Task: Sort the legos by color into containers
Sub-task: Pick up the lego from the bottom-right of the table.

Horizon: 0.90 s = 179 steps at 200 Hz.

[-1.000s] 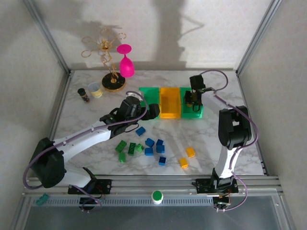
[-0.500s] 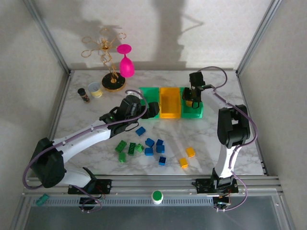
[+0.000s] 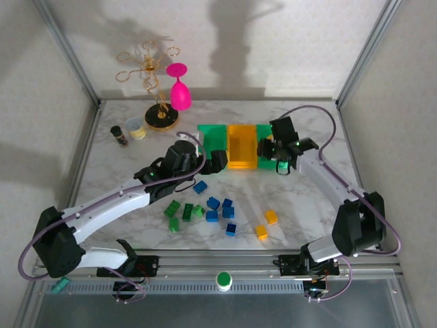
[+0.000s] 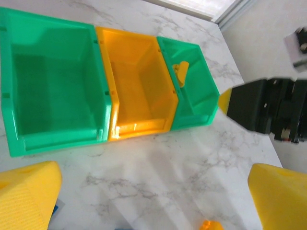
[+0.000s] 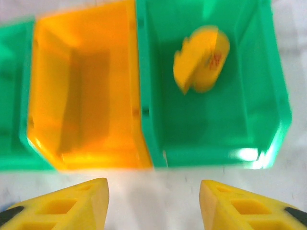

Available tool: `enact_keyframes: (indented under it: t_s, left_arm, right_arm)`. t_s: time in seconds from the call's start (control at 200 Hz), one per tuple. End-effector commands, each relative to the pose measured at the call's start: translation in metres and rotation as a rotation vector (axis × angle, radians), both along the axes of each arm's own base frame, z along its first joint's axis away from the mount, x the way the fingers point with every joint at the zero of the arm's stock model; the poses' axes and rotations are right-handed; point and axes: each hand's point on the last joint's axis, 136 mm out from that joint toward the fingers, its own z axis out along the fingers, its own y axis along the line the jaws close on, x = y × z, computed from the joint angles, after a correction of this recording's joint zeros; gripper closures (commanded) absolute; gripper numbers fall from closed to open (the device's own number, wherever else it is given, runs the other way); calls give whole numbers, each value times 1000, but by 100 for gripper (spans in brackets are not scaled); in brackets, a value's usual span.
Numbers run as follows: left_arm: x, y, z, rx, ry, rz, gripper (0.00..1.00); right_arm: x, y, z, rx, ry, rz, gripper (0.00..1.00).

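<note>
The right gripper [image 5: 152,196] has its yellow fingers [image 5: 62,208] moderately apart, with only bare marble between them. Just ahead of its fingertips sits the right green bin [image 5: 268,105]. One yellow-orange object [image 5: 201,57] lies tilted inside it, toward the far end. The orange bin [image 5: 81,86] touches that bin on the gripper's left.

The left gripper [image 4: 153,191] is spread wide and empty above the table [image 3: 307,198]. The row of three bins stands ahead of it, side by side and touching, with the left green bin [image 4: 53,96] ahead of its left finger. Behind this gripper, toward the arm bases, the loose bricks [image 3: 213,205] lie scattered. Blue ones are in the middle, green ones [image 3: 172,208] on the gripper's left, and two orange ones [image 3: 271,216] on its right.
</note>
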Motion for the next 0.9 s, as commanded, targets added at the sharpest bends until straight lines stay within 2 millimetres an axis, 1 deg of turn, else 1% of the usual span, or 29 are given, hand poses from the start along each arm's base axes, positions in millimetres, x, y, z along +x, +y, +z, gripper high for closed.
enact_keyframes:
  t_s: [0.0,0.08,0.23,0.32,0.41,0.496,0.511,0.531,0.591,0.686,0.766,0.891]
  left_arm:
    - [-20,1,-13,32,24,-44,1]
    - [-30,0,-17,31,29,-60,1]
    - [-41,-2,-26,20,37,-63,0]
    - [-44,-1,-30,22,38,-53,1]
    - [-44,2,-35,31,44,-36,1]
    - [-43,4,-39,45,51,-25,1]
    - [-43,5,-39,48,51,-23,0]
    - [-43,5,-39,50,52,-19,1]
    - [-42,7,-40,50,52,-10,1]
    - [-43,9,-41,50,48,-2,0]
    - [-42,11,-43,62,54,8,1]
    - [-42,13,-47,73,62,12,0]
  right_arm:
    - [-49,-18,-18,-60,106,-74,44]
    - [-75,-20,-23,-62,133,-91,41]
    - [-119,-22,-47,-76,219,-121,37]
    - [-140,-19,-58,-59,245,-132,35]
    - [-154,-17,-72,-40,272,-148,31]
    - [-160,-17,-88,-33,302,-163,30]
    - [-164,-13,-91,-38,308,-140,31]
    - [-165,-11,-95,-42,316,-136,31]
    - [-168,-14,-105,-75,330,-149,31]
    - [-168,-20,-116,-121,337,-166,34]
    - [-170,-18,-124,-118,351,-156,39]
    - [-174,-16,-133,-109,365,-145,41]
